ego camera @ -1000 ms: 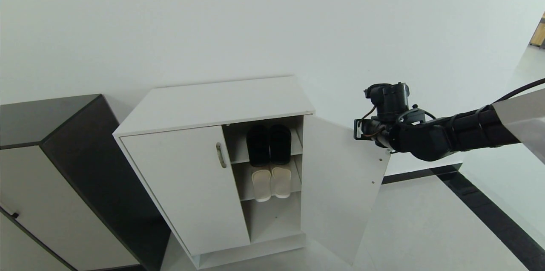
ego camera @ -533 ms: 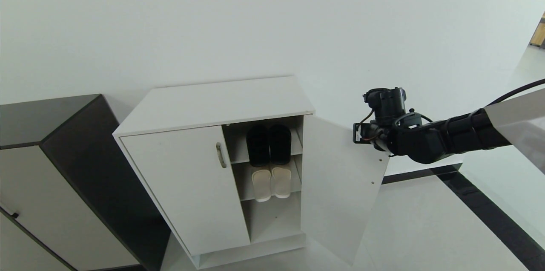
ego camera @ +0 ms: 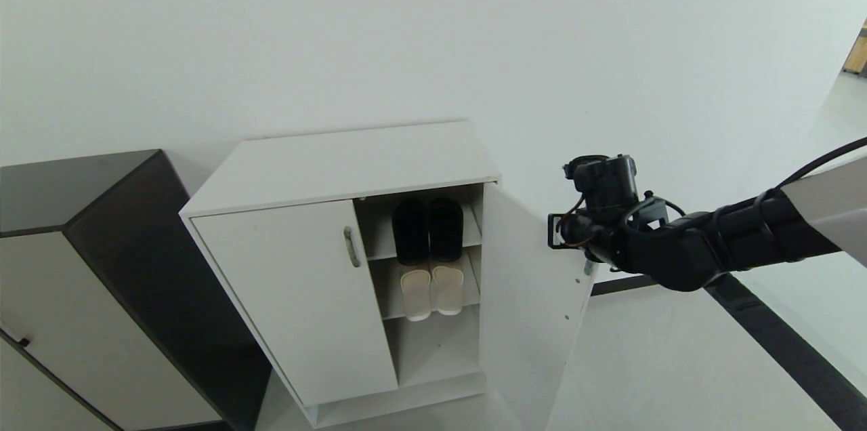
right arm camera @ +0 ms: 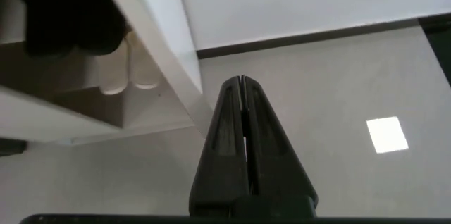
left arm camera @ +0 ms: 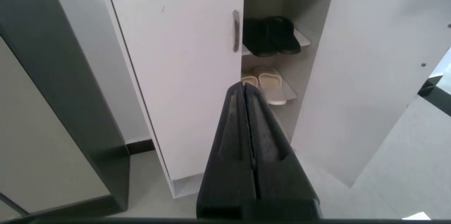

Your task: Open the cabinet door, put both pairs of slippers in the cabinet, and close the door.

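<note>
The left gripper (left arm camera: pixel 244 90) and right gripper (right arm camera: pixel 242 83) are both clenched, empty. The right gripper is just beside the open door's (ego camera: pixel 535 295) free edge. Inside the cabinet (ego camera: pixel 339 167), black slippers (ego camera: pixel 428 229) sit on the top shelf and white slippers (ego camera: pixel 431 290) on the middle shelf.

A plain white wall (ego camera: pixel 433 31) stands behind your right pincer (right arm camera: pixel 243 82). Beneath the pincer lies a pale grey, glossy floor (ego camera: pixel 677 363), with a black band (ego camera: pixel 779 343) running out from the wall's foot. A bright square of light (right arm camera: pixel 387 134) lies on the floor nearby. Well to the pincer's left stands a dark cupboard (ego camera: pixel 101 214) with pale fronts.
</note>
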{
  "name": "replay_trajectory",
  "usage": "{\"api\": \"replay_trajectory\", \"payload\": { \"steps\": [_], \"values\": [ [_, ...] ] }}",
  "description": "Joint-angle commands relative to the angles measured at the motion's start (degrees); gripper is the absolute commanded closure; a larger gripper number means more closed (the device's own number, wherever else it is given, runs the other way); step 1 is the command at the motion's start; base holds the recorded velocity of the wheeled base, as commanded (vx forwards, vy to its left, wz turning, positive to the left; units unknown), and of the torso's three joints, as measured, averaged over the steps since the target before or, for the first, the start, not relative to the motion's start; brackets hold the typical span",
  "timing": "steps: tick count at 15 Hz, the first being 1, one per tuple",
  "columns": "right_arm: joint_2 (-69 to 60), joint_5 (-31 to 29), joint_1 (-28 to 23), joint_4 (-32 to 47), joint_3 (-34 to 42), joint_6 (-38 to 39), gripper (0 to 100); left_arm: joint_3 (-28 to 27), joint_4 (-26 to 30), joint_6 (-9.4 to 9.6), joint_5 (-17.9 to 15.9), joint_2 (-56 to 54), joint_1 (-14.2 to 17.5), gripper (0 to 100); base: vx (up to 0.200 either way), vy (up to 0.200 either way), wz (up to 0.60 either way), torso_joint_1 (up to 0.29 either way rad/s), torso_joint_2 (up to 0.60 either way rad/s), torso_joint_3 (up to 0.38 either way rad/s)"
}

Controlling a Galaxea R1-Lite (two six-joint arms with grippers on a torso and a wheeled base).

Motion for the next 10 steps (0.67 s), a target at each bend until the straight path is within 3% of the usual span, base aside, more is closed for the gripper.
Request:
{"api": "replay_trajectory", "payload": {
  "steps": [1,10],
  "values": [
    [-3.98,-0.25,3.47,-3.05,4.81,-0.14,100,0.00,0.01,0.01,0.01,-0.01,0.01,100,0.000,0.000,0.00,0.000,0.00,0.000],
    [-6.53,0.89,6.11,-6.82,10.96,-2.68,100,0.00,0.01,0.01,0.01,-0.01,0.01,100,0.000,0.000,0.00,0.000,0.00,0.000]
  ]
}}
